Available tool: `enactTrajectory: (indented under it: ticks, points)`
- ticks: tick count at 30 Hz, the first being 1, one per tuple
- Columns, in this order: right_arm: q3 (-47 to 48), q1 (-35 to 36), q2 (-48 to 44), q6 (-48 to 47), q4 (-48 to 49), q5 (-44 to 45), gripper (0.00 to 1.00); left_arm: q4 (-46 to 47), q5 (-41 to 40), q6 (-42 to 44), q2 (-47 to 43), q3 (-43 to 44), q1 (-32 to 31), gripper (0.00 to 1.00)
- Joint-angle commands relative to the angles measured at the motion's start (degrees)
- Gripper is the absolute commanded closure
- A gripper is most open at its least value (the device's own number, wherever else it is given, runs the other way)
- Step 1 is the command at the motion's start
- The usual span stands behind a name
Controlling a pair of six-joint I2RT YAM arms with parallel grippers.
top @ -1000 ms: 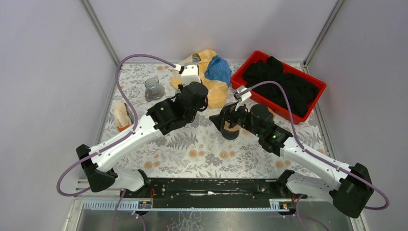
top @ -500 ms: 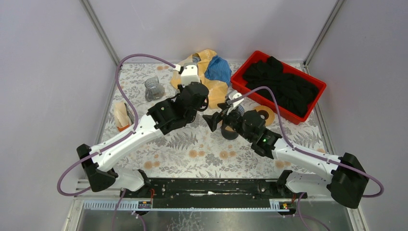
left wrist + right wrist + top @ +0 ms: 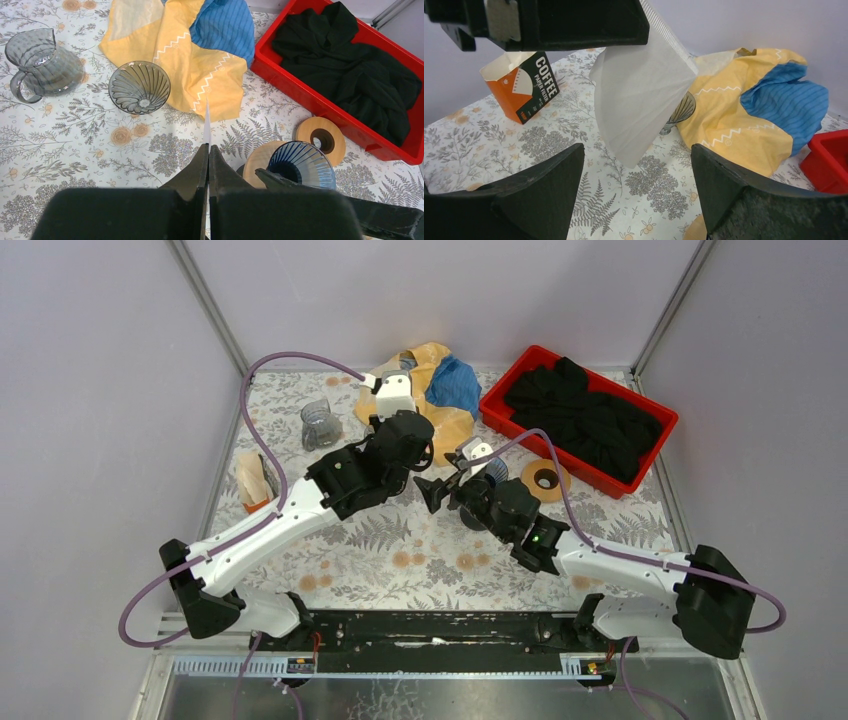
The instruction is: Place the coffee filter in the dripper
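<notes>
My left gripper (image 3: pixel 208 146) is shut on a white paper coffee filter (image 3: pixel 206 117), which shows edge-on above the table. In the right wrist view the filter (image 3: pixel 644 90) hangs as a flat cone from the left gripper. My right gripper (image 3: pixel 636 147) is open, its jaws on either side of the filter's lower tip without touching it. A blue ribbed glass dripper (image 3: pixel 300 165) stands on a wooden disc just right of the left gripper and also shows in the top view (image 3: pixel 490 472). A grey glass dripper (image 3: pixel 139 87) sits on the table further left.
A glass pitcher (image 3: pixel 320 423) stands at the back left. An orange coffee filter box (image 3: pixel 521 85) lies at the left. A yellow and blue cloth (image 3: pixel 445 390) lies at the back. A red bin (image 3: pixel 508 378) holds black cloth. A wooden ring (image 3: pixel 545 478) lies beside the bin.
My right arm has swung left, away from the blue dripper, and its open gripper now faces the filter. The left arm has not moved.
</notes>
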Motion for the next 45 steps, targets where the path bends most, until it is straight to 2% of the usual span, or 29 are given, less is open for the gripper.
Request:
enactTrajectory:
  ticks: [1, 14, 26, 34, 45]
  points:
    - [1.09, 1.05, 0.88, -2.43, 6.01, 4.3, 0.16, 0.01, -1.67, -0.14, 0.14, 1.1, -0.44, 1.0]
    - [1.14, 1.48, 3.14, -3.0, 9.02, 8.66, 0.22, 0.06, -1.09, -0.14, -0.23, 0.9, -0.43, 1.0]
    - [-0.13, 1.72, 3.7, -3.22, 12.16, 14.25, 0.32, 0.08, -1.36, -0.06, 0.09, 0.94, -0.4, 1.0]
    - [0.26, 2.71, 5.31, -5.65, 14.31, 16.62, 0.32, 0.02, -1.25, -0.14, 0.5, 0.9, -0.46, 1.0]
    - [1.05, 3.85, 6.04, -5.81, 16.37, 14.3, 0.25, 0.06, -1.32, -0.67, 0.65, 0.81, -0.38, 1.0]
